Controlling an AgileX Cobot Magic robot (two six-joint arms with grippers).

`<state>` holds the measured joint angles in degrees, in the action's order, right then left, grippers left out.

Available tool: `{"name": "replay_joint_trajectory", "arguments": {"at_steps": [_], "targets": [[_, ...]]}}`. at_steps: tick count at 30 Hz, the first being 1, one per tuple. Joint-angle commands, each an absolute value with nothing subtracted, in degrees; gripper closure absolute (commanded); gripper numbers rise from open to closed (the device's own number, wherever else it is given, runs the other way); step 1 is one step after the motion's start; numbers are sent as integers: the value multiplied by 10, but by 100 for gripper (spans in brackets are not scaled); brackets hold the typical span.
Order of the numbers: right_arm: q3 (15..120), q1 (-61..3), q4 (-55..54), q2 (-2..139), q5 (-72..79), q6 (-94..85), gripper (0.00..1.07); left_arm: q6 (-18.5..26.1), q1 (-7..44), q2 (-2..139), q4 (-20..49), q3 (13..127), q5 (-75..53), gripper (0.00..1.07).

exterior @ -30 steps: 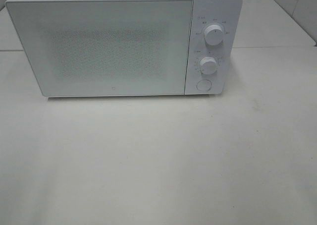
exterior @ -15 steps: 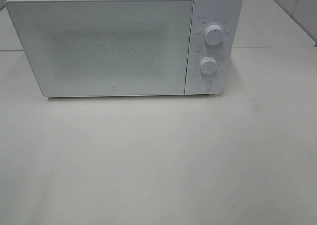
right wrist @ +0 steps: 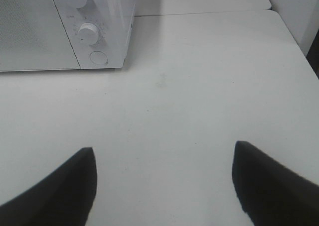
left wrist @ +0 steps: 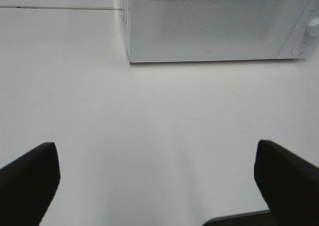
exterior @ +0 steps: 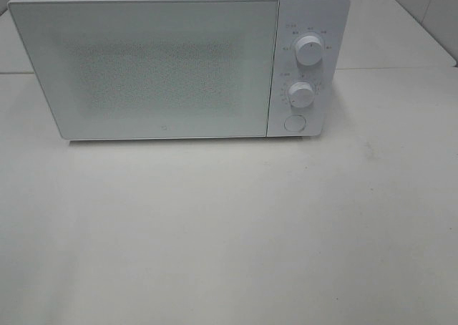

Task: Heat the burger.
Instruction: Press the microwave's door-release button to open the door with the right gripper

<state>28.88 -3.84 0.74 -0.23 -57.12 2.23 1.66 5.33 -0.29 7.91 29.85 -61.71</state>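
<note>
The burger is not in view in any frame. A white microwave (exterior: 179,60) stands at the back of the white table with its door (exterior: 147,67) shut; it also shows in the left wrist view (left wrist: 214,24) and the right wrist view (right wrist: 65,27). Two knobs (exterior: 308,50) (exterior: 301,94) and a round button (exterior: 293,123) sit on its right panel. My left gripper (left wrist: 157,181) is open and empty over bare table, well in front of the microwave. My right gripper (right wrist: 162,186) is open and empty, in front of the microwave's right end. Neither gripper shows in the exterior high view.
The white table (exterior: 229,232) stretches in front of the microwave. A seam (exterior: 393,69) runs across the table at the back. The table's right edge (right wrist: 294,37) shows in the right wrist view, with a wall beyond it.
</note>
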Motion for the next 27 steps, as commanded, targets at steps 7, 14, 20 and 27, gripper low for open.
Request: {"name": "replay_joint_trajectory", "arguments": {"at_steps": [7, 14, 20, 27], "targets": [[287, -35, 10, -18, -571, 16, 33, 15, 52, -13, 80, 296, -612, 9], [296, -35, 6, -18, -558, 16, 33, 15, 52, -13, 80, 296, -612, 9], [304, -35, 6, -18, -504, 16, 33, 15, 52, -13, 80, 296, -612, 9], [295, -35, 10, 40, -421, 16, 33, 15, 52, -13, 80, 296, -612, 9]]}}
